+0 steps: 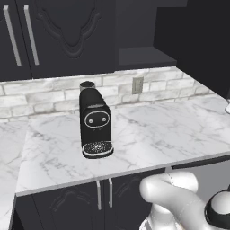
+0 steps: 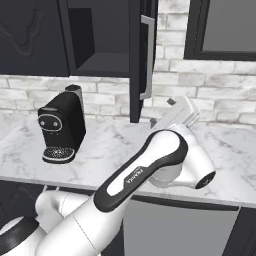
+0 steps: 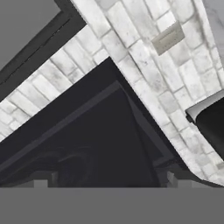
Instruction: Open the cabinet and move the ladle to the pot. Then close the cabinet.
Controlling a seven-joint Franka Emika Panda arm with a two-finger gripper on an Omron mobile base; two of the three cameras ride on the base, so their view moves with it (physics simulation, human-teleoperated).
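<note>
Cabinet (image 2: 100, 35) door (image 2: 136, 60) stands ajar, upper centre of the right base view; we see no ladle inside. Gripper (image 3: 105, 181) jaws spread wide, empty. We judge a reach in could clip the door edge or bar handle (image 2: 148, 57).

The tall black wall cabinet (image 2: 100, 35) with carved ornamental door panels hangs above the marble counter's back edge. One door (image 2: 142, 60) stands swung open, edge-on, its long vertical silver bar handle (image 2: 149, 57) showing. The exposed compartment looks dark; its contents cannot be made out.
</note>
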